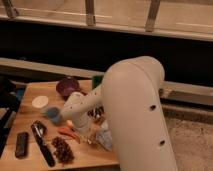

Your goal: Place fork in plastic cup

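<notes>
The light-blue plastic cup (52,114) stands on the wooden table (30,92), left of my white forearm (80,106). My gripper (88,131) reaches down to the tabletop just right of the cup, beside a red-orange chili (67,132). It is shut. The fork is hidden under the gripper and arm, and I cannot tell whether it is held.
A purple bowl (67,86) sits at the back, with a white disc (40,101) to its left. A black-handled tool (42,146), a black block (21,144) and a dark red cluster (62,149) lie at the front. My bulky white arm (137,110) covers the table's right side.
</notes>
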Tool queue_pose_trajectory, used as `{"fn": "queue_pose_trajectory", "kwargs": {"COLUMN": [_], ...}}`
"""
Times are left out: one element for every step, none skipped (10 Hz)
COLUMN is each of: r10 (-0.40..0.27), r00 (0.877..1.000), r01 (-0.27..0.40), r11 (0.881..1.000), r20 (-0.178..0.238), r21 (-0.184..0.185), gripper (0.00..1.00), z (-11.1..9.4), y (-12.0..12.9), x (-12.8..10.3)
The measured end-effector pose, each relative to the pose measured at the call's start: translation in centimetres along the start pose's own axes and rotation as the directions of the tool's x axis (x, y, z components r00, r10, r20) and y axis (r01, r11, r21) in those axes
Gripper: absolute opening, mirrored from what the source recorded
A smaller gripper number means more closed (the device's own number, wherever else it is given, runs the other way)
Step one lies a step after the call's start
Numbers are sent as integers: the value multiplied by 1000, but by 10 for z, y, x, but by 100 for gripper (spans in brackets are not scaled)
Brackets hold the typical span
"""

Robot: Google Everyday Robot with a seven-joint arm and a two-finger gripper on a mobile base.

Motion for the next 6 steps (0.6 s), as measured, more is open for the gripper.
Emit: {"fn": "queue_pose_trajectory", "kwargs": {"r10": [2, 4, 10, 15, 21, 32], "r00": [1000, 1000, 1000, 1000, 999, 999], "r01": [-2, -4, -10, -15, -21, -32], "r11": [1000, 1000, 1000, 1000, 1000, 999], "r20": [-1, 4, 15, 18, 24, 25], "r21": [5, 7, 6, 6, 2, -9], "gripper": [6, 6, 6, 6, 6, 6], "z": [0, -2, -7, -9, -13, -23], "y": [-3, -4, -4, -5, -5, -7], "x": [1, 2, 3, 4, 4, 5]}}
